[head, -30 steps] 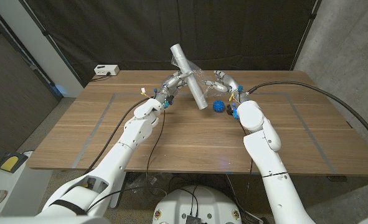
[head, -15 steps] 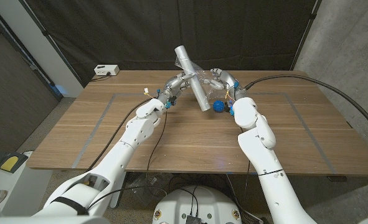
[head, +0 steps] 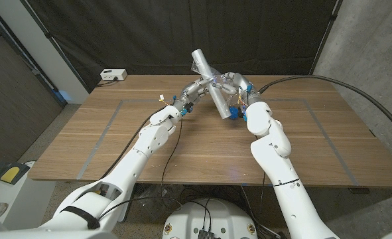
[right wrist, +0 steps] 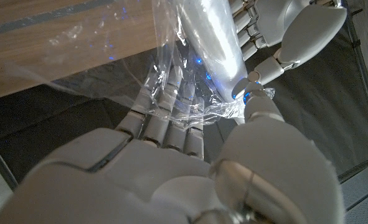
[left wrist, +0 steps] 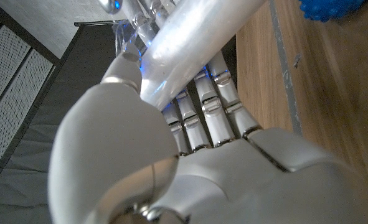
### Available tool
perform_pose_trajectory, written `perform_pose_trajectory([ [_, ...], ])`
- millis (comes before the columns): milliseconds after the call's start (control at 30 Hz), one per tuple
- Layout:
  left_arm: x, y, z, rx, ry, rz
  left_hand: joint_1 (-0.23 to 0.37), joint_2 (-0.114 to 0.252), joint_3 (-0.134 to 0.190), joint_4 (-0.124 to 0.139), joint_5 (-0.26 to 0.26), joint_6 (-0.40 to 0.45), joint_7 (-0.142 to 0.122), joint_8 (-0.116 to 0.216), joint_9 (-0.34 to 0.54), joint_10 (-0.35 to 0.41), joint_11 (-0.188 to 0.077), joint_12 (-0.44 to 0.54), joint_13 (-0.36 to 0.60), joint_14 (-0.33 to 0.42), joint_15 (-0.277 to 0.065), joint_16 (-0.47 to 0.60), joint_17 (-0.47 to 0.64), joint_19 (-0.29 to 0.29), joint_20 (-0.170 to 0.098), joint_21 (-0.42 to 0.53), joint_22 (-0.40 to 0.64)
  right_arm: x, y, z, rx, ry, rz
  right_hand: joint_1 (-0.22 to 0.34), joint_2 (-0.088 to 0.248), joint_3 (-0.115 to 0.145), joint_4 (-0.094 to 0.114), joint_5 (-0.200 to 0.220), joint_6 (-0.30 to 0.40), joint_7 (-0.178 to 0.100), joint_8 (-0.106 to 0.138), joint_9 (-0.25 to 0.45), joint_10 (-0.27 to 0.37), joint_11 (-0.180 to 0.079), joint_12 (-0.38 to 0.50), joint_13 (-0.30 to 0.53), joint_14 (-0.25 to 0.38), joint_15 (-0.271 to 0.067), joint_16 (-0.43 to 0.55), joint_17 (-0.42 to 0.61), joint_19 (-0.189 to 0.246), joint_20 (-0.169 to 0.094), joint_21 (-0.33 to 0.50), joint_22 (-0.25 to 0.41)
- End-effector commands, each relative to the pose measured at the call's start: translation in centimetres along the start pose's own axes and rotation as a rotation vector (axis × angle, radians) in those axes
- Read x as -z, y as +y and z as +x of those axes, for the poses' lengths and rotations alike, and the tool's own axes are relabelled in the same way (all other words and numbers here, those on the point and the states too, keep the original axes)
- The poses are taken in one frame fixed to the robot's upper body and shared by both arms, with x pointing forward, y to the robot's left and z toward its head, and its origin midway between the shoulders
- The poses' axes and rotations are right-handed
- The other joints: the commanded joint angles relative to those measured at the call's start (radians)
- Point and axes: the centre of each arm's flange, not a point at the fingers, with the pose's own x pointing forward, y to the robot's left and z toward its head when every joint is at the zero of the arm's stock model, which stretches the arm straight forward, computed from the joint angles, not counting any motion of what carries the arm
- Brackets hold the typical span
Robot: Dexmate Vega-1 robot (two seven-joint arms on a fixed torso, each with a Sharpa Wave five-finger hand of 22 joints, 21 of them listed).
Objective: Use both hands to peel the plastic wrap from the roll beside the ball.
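Wooden table [head: 116,143] before black curtain [head: 149,33]

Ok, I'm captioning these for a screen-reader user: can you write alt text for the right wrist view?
The right hand is closing on a crinkled sheet of clear plastic wrap pulled from a silvery roll. The left hand grips that roll from the far side, with the wooden table behind.

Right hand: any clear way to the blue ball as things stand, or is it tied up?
Probably not. The right hand is closing on the plastic wrap by the roll, which the left hand holds tilted up. The blue ball sits close beside the right wrist, so it would have to break off first.
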Motion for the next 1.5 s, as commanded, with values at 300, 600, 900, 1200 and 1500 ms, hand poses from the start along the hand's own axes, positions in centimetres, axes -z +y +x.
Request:
perform_pose_trajectory([
  [300, 1.5, -1.0, 0.9, 0.102, 0.051, -0.100, 0.051, 0.080, 0.109, 0.041, 0.003, 0.141, 0.108, 0.067, 0.000, 0.058, -0.052, 0.056, 0.203, 0.083, -0.154, -0.007, -0.013, 0.010, -0.079, -0.007, 0.005, -0.6, -0.2, 0.0, 0.089, -0.027, -0.025, 0.184, 0.055, -0.019, -0.004, -0.010, 0.275, -0.037, 0.032, 0.005, 0.287, -0.051, 0.128, 0.076, 0.183, -0.172, 0.207, 0.175, 0.076, -0.041, 0.126, 0.039],
  [600, 2.2, -1.7, 2.0, 0.275, 0.052, -0.215, 0.039, 0.066, 0.116, 0.041, 0.001, 0.152, 0.093, 0.066, -0.010, 0.073, -0.060, 0.048, 0.177, 0.064, -0.153, -0.019, -0.034, 0.001, -0.067, -0.023, 0.001, -0.8, -0.2, 0.2, 0.082, -0.037, -0.026, 0.241, 0.089, -0.020, 0.003, -0.042, 0.409, -0.033, 0.051, 0.008, 0.408, -0.057, 0.179, 0.119, 0.271, -0.171, 0.271, 0.248, 0.099, -0.070, 0.208, 0.065],
  [900, 3.6, -2.2, 2.5, 0.358, 0.066, -0.330, -0.094, -0.011, 0.073, 0.091, -0.004, 0.089, 0.089, 0.023, -0.043, 0.041, -0.061, 0.003, 0.111, 0.002, -0.146, -0.028, -0.092, 0.007, -0.065, -0.061, -0.001, -1.0, -0.2, 0.0, 0.109, -0.046, -0.027, 0.275, 0.131, -0.012, 0.004, -0.069, 0.483, -0.031, 0.069, 0.015, 0.476, -0.061, 0.212, 0.155, 0.325, -0.171, 0.306, 0.295, 0.099, -0.092, 0.265, 0.084],
  [1200, 4.5, -2.8, 2.5, 0.428, 0.059, -0.399, -0.302, -0.170, -0.026, 0.164, 0.021, -0.073, 0.056, -0.085, -0.103, -0.108, -0.049, -0.110, 0.001, -0.191, -0.122, -0.028, -0.140, 0.027, -0.015, -0.190, -0.004, -1.4, -0.2, 0.3, 0.130, -0.056, -0.028, 0.292, 0.139, -0.017, 0.002, -0.085, 0.518, -0.015, 0.076, 0.019, 0.518, -0.056, 0.237, 0.188, 0.361, -0.170, 0.331, 0.323, 0.111, -0.107, 0.315, 0.100],
  [1500, 4.9, -3.1, 2.2, 0.444, 0.059, -0.440, -0.363, -0.207, -0.081, 0.182, 0.039, -0.159, 0.023, -0.129, -0.121, -0.183, -0.031, -0.178, -0.039, -0.280, -0.096, -0.021, -0.152, 0.015, 0.014, -0.249, -0.002, -1.7, -0.2, 0.1, 0.147, -0.055, -0.031, 0.305, 0.137, -0.024, 0.000, -0.087, 0.529, -0.004, 0.074, 0.022, 0.544, -0.055, 0.257, 0.221, 0.384, -0.169, 0.358, 0.357, 0.116, -0.111, 0.359, 0.114],
])
